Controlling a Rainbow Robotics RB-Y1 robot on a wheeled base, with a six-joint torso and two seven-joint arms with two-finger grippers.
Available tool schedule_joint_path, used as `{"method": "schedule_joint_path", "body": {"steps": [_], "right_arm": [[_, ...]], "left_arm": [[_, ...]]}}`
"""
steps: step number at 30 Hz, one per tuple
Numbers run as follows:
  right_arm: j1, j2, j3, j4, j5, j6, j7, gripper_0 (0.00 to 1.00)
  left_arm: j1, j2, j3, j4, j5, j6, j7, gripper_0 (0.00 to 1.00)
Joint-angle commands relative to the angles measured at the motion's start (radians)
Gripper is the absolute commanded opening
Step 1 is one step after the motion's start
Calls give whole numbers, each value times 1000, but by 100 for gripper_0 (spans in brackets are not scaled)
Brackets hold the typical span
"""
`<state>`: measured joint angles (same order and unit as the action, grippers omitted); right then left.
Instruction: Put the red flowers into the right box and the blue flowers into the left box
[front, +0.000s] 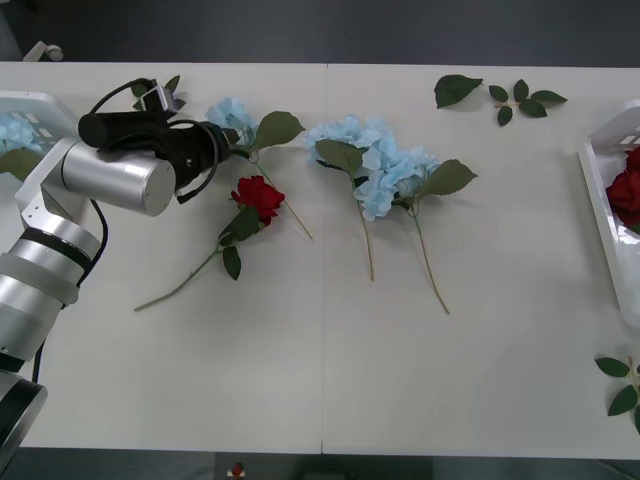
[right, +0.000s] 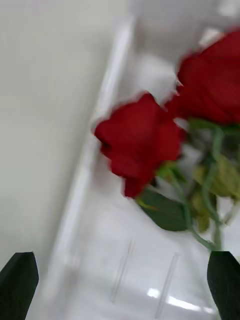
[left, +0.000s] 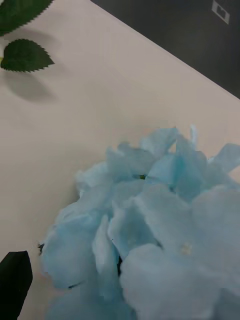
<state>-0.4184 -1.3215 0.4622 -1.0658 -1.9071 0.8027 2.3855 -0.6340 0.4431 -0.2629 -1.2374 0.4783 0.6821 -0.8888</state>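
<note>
Left gripper (front: 222, 140) hovers spread over a blue hydrangea (front: 230, 115) near the table's far-left edge. Petals look floppy and light (grab the stem instead).

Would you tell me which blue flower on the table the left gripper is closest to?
The leftmost blue flower, right at the left gripper; the others lie mid-table.

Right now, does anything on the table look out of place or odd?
Yes. One red rose lies on the white table with its head beside a pale blue flower's stem. Loose green leaf sprigs lie scattered near the far edge, without any bloom.
</note>
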Motion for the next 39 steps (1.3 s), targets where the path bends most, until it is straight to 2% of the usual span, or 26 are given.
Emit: {"method": "schedule_joint_path", "body": {"steps": [1,6,11,14,17,22,24,29,32,34,35,36,37,38,39], "right_arm": [[-17,-70,-11,-168,-29,-8,-177,98],[-31,-62,-11,-356,82,-68,-453,98],[-66,-18,-10,-482,255,-48,-744,98],[-123,30,-10,-530,422,49,-905,98],[-224,119,-10,-530,556,233,-1025,98],[-327,251,6,-508,720,434,-1123,98],[-376,294,55,-499,781,484,-1152,98],[-477,398,259,-502,970,532,-1210,98],[-504,452,325,-485,1004,532,-1281,98],[-504,495,343,-473,1042,532,-1318,98],[-504,518,346,-462,1062,533,-1333,98],[-505,530,346,-453,1068,533,-1338,98],[-505,554,346,-430,1080,533,-1338,98],[-505,565,346,-421,1086,533,-1338,98],[-505,588,346,-401,1103,532,-1333,98]], "left_arm": [[-43,-3,11,27,-49,-27,53,100],[-81,-53,11,107,-72,-52,53,100],[-102,-103,11,131,-79,-52,59,100],[-105,-127,13,131,-78,-52,68,100],[-104,-129,13,125,-66,-52,71,100],[-101,-112,-29,125,-49,-52,73,100],[-99,-110,-35,125,-44,-52,73,100],[-96,-124,-35,127,-40,-52,83,100],[-96,-150,-24,127,-41,-52,93,99],[-96,-172,-7,133,-43,-52,97,92],[-96,-181,-3,133,-50,-52,99,79],[-96,-184,1,133,-50,-52,100,72],[-96,-185,2,133,-53,-52,100,53],[-96,-185,2,133,-53,-52,100,45],[-96,-185,2,133,-56,-52,100,32]]}}
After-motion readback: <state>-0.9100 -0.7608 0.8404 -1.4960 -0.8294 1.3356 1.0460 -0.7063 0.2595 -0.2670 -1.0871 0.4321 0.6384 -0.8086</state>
